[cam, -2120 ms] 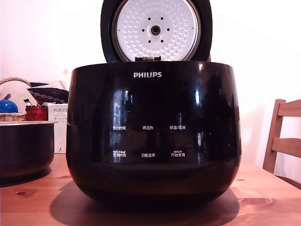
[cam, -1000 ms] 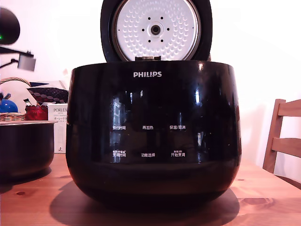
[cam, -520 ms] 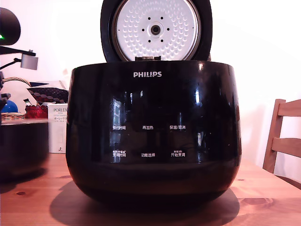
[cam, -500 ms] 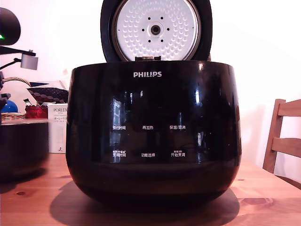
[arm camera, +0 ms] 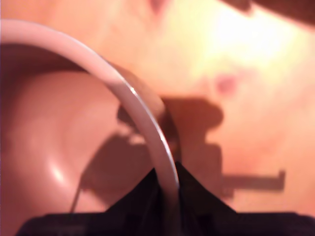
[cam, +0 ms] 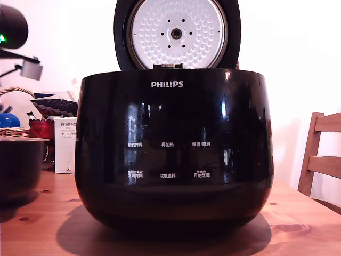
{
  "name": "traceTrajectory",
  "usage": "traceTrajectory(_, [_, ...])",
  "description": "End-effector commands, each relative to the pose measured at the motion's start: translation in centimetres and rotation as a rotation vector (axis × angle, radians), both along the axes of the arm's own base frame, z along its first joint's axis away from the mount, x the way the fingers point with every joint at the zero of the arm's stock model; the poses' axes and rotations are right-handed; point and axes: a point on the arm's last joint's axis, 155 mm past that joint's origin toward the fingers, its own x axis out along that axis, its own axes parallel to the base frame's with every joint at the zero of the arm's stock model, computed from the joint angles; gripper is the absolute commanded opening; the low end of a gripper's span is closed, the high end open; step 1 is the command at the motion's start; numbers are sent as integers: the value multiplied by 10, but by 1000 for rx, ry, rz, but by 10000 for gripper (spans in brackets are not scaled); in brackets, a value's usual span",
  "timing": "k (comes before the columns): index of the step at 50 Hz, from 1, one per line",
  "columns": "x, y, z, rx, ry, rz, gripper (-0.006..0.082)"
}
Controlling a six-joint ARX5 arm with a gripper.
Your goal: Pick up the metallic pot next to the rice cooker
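Metallic pot (cam: pixel 21 168) now further toward exterior view's left — rim pinched in gripper (arm camera: pixel 166 189)

Exterior cam sits low at bench height, right up against the big glossy black rice cooker (cam: pixel 174 152). Wrist cam looks down, super close, on the dark pale-rimmed pot (cam: pixel 20 168) beside it, which both share along with the table.

A rounded black arm housing (cam: pixel 11 26) carries a small green light and a grey block; the fingers (arm camera: pixel 138 201) are black (blurred close up).
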Motion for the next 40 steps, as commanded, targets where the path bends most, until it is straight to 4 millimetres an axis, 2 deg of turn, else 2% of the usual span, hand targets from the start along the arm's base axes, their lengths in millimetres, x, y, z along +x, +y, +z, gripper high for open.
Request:
traceTrajectory(1, [13,-4,36,-1,-119,-16,-24])
traceTrajectory(17, [-22,-17,85,16,-103,-74,-24])
traceTrajectory(29, [-47,-23,125,-8,-68,-33,-24])
traceTrajectory(40, [-40,-38,163,-66,-165,-43,-24])
